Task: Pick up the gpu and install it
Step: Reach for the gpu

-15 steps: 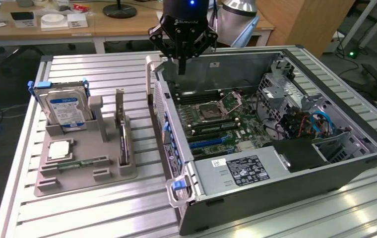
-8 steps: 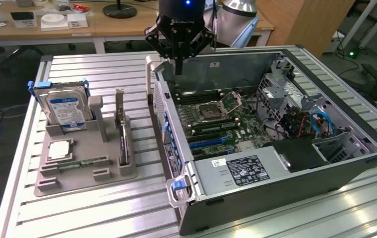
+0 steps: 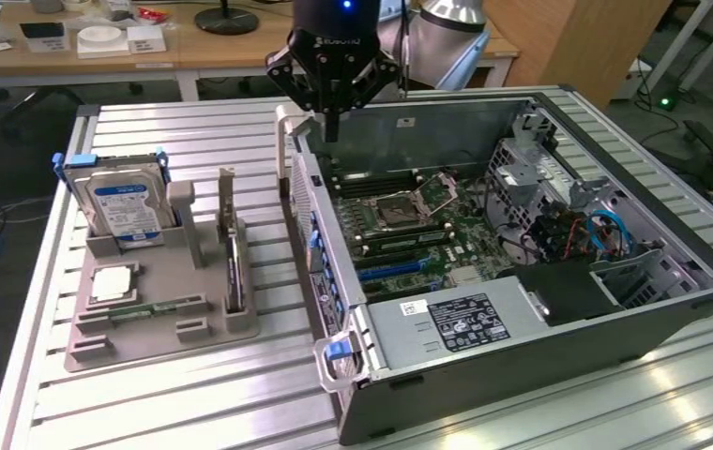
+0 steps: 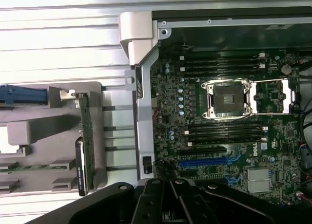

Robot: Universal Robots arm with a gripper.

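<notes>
The gpu (image 3: 230, 253) stands on edge in a slot of the grey holder (image 3: 157, 319), to the exterior view's left of the open computer case (image 3: 482, 366). The wrist view shows the gpu (image 4: 86, 136) edge-on beside the case wall. My gripper (image 3: 329, 127) hangs above the far rim of the case, well away from the gpu, shut with nothing between its fingers. Its dark fingers (image 4: 151, 204) frame the motherboard (image 4: 224, 126) below, with a blue card slot (image 4: 204, 162) and an open processor socket (image 4: 226, 100).
A hard drive (image 3: 125, 208) stands in the holder's far end; a processor chip (image 3: 113, 281) and a memory stick (image 3: 144, 307) lie in its near part. The case holds a power supply (image 3: 457, 323) and cables (image 3: 582, 239). A desk (image 3: 106, 52) stands behind the slatted table (image 3: 181, 403).
</notes>
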